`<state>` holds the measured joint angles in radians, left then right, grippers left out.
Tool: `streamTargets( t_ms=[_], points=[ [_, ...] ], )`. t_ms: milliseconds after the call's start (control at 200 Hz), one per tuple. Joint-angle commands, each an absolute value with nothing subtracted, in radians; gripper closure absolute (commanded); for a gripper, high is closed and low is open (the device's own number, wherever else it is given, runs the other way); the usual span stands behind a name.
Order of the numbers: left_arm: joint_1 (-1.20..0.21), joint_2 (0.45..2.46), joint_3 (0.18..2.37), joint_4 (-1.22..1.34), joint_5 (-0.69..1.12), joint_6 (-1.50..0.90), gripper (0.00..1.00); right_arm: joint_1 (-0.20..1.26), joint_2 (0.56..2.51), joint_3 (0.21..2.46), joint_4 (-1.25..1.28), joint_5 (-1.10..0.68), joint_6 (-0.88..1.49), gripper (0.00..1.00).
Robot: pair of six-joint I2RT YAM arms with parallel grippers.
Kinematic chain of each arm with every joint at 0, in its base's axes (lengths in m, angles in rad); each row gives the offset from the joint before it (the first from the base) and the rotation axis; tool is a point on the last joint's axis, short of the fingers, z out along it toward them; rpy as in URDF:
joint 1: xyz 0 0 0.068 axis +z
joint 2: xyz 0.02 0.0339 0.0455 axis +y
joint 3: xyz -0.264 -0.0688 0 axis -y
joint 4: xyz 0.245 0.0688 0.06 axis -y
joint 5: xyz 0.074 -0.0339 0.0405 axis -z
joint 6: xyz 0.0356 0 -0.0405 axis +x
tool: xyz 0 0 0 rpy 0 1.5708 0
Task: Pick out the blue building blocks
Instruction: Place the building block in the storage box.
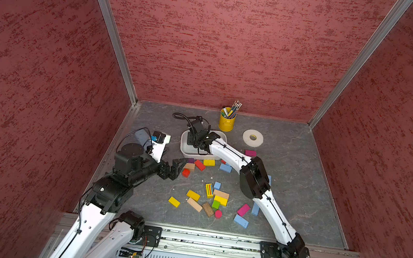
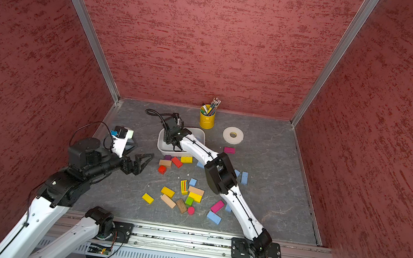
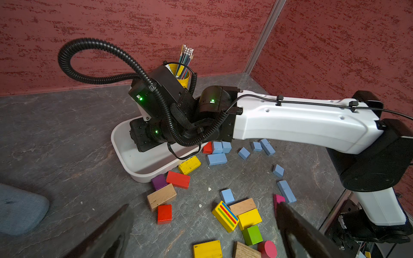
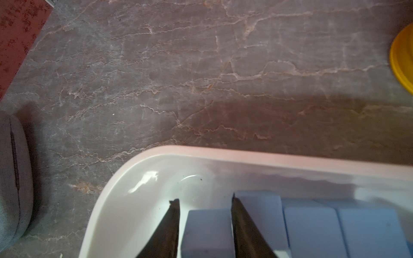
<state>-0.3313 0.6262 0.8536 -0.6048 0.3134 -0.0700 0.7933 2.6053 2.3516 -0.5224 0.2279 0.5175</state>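
Between my right fingers (image 4: 204, 197) sits a blue block (image 4: 207, 230), down inside the white tray (image 4: 201, 154); the fingers are a little apart, and a sliver of tray shows between one finger and the block, so I'd say it's bracketed rather than clamped; makes sense, since the tray is where the blues go and this looks like the drop-off step. Just outside one finger, more blue blocks (image 4: 312, 232) lie side by side, touching; this one lines up at the end of that row, I guess so they pack flat. Beyond the fingertips it's tray wall, then bare tabletop (image 4: 201, 67).

My left fingers (image 1: 181, 165) are spread wide with nothing between them, hovering over the tabletop; just ahead of them lie a red block (image 3: 164, 214) and a wooden block (image 3: 161, 196), not what I'm after. Loose blue blocks (image 3: 216, 159) are farther ahead, scattered beside the tray and under my right arm; plenty to go, so I reckon the job's partway. Pulling out needs to go straight up, or I'll nudge the row.
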Motion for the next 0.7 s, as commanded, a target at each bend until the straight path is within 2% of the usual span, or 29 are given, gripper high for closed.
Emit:
streamTargets(
  t_ms=[0, 185, 476, 691],
  points=[
    [-0.336, 0.619, 0.845, -0.585, 0.312, -0.053, 0.0, 0.794, 2.611, 2.389, -0.482, 0.204, 0.528, 0.53],
    [-0.336, 0.618, 0.845, -0.587, 0.31, -0.052, 0.0, 0.794, 2.577, 2.39, -0.481, 0.179, 0.531, 0.47],
    [-0.336, 0.623, 0.845, -0.587, 0.311, -0.053, 0.0, 0.794, 2.442, 2.371, -0.52, 0.201, 0.503, 0.32],
    [-0.336, 0.629, 0.844, -0.584, 0.314, -0.052, 0.0, 0.795, 2.251, 2.171, -0.458, 0.249, 0.476, 0.24]
  ],
)
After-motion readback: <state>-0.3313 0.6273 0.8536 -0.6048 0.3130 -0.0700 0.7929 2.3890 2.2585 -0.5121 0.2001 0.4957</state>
